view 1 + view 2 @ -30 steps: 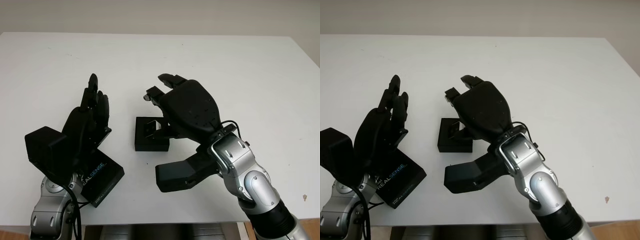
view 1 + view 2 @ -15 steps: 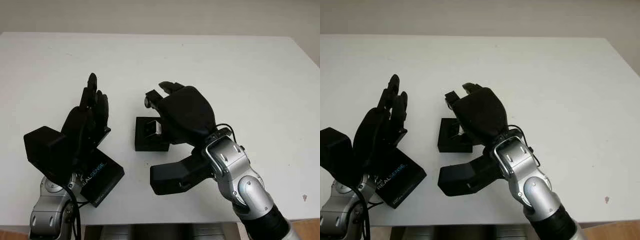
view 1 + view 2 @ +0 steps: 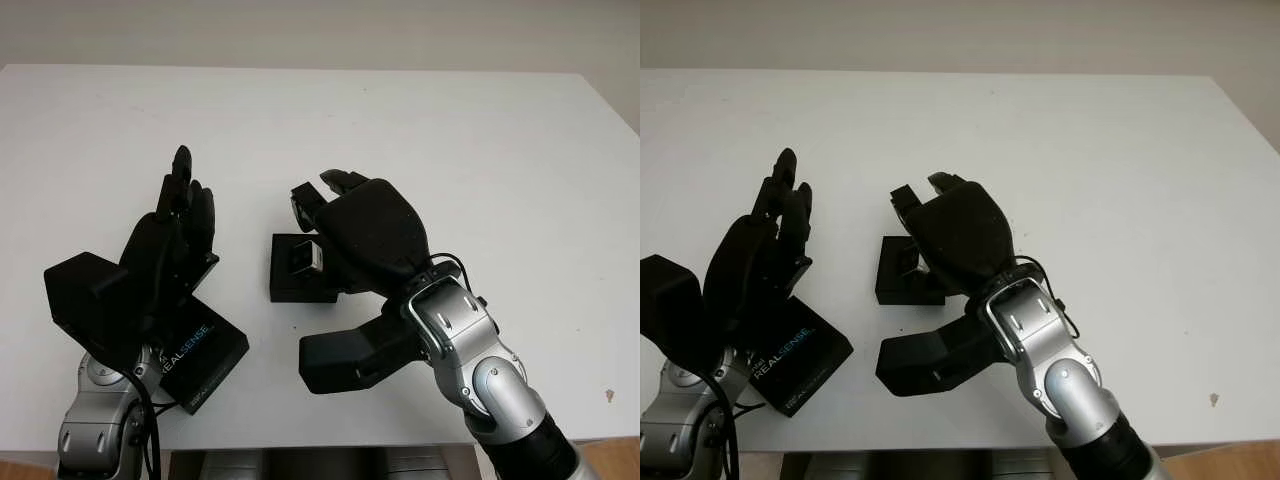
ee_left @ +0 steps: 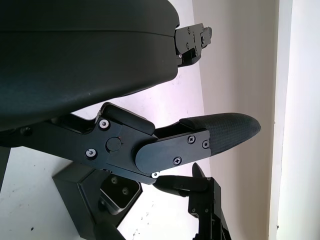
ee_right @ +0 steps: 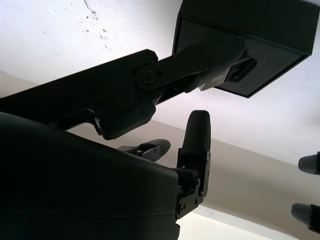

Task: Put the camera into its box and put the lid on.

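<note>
White worktop [image 3: 480,130], seen from the head camera. Small black box [image 3: 290,285] sits near the centre, lid off, open side up. The camera [image 3: 306,257] is inside it: a silver-faced end shows at the box's right-hand part, just under the right hand.

Right hand [image 3: 345,215] hangs directly over the box, palm down, dark shell covering the box's right and far portion. Fingertips [image 3: 338,180] point toward the far edge of the worktop, past the box's far wall. In the right wrist view one finger [image 5: 200,75] reaches down toward the box [image 5: 260,55] and its tip is at the camera's pale end there; the hand is not pinching the camera, but whether it touches it at all, I cannot tell. The other fingers [image 5: 197,132] stand away from the box.

The lid [image 3: 205,350], black with "REALSENSE" printed in white and blue, lies flat at the near left of the worktop, well apart from the box, turned at an angle to the worktop edge.

Left hand [image 3: 185,215] is raised above the far end of the lid, fingers straight and pointing toward the far edge, holding nothing. Its forearm crosses over the lid's left part. The left wrist view shows the box [image 4: 95,192] beyond the left hand's fingers [image 4: 220,132].
</note>
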Controlling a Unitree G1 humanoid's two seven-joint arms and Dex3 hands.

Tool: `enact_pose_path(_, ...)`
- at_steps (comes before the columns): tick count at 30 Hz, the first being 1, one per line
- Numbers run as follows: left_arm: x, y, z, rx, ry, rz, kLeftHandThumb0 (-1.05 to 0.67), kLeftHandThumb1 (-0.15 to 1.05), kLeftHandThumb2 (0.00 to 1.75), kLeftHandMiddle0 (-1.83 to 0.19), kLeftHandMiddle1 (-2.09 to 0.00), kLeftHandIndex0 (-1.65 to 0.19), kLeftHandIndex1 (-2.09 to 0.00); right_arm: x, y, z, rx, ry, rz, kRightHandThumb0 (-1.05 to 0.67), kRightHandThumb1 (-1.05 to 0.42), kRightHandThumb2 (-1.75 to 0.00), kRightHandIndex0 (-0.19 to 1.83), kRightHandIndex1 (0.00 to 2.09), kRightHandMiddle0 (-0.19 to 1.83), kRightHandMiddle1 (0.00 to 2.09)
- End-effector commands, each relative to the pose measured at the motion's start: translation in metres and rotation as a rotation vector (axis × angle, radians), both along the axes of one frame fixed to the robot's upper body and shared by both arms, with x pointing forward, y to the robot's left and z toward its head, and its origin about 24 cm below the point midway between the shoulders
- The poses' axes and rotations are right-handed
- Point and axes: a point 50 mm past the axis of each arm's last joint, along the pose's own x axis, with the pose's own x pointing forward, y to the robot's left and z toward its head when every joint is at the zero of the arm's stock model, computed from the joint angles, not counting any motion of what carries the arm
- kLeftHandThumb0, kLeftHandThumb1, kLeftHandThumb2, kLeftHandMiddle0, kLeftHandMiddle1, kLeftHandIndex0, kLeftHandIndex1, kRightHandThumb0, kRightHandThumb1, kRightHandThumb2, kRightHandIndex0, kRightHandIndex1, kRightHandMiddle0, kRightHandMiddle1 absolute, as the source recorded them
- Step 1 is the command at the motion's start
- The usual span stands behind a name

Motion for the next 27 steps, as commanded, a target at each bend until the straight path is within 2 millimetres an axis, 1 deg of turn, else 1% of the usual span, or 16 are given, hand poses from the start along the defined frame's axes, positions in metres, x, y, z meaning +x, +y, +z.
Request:
enact_pose_path(1, -0.001, 0.0, 0.003, 0.004, -0.01, -0.001, -0.8, 1.05, 0.66, 0.16, -0.06, 0.18, -0.05, 0.0, 0.001, -0.003, 0.007, -0.003, -0.005, -0.8, -0.98, -0.05, 0.48, 0.07, 0.1, 1.46)
enact_pose_path(5, -0.002, -0.001, 0.002, 0.001, -0.009, 0.001, -0.8, 1.05, 0.65, 0.17, -0.05, 0.19, -0.05, 0.004, 0.001, -0.007, 0.013, -0.012, -0.016, -0.79, -0.99, -0.05, 0.49, 0.07, 0.11, 1.51)
enact_pose_path(7, -0.002, -0.001, 0.002, 0.002, -0.008, 0.002, -0.8, 1.05, 0.65, 0.17, -0.05, 0.19, -0.05, 0.005, 0.001, -0.008, 0.019, -0.008, -0.02, -0.77, -0.99, -0.05, 0.48, 0.07, 0.09, 1.56)
enact_pose_path(14, -0.001, 0.0, 0.001, 0.005, -0.007, 0.003, -0.8, 1.05, 0.65, 0.17, -0.05, 0.19, -0.04, 0.01, 0.001, -0.01, 0.036, 0.016, -0.034, -0.74, -0.99, -0.06, 0.46, 0.06, 0.04, 1.63)
enact_pose_path(18, -0.002, -0.001, 0.002, 0.004, -0.008, 0.005, -0.8, 1.05, 0.66, 0.17, -0.05, 0.19, -0.05, 0.011, 0.001, -0.01, 0.048, 0.019, -0.037, -0.7, -0.98, -0.05, 0.48, 0.07, 0.07, 1.67)
enact_pose_path(23, -0.001, 0.0, 0.002, 0.008, -0.014, 0.003, -0.79, 1.05, 0.66, 0.18, -0.05, 0.19, -0.04, 0.011, 0.0, -0.01, 0.06, 0.025, -0.026, -0.68, -0.98, -0.05, 0.5, 0.08, 0.17, 1.54)
enact_pose_path(27, -0.002, 0.001, 0.002, 0.013, -0.017, 0.002, -0.79, 1.05, 0.67, 0.18, -0.05, 0.19, -0.04, 0.011, 0.0, -0.011, 0.065, 0.027, -0.02, -0.67, -0.97, -0.05, 0.51, 0.09, 0.22, 1.51)
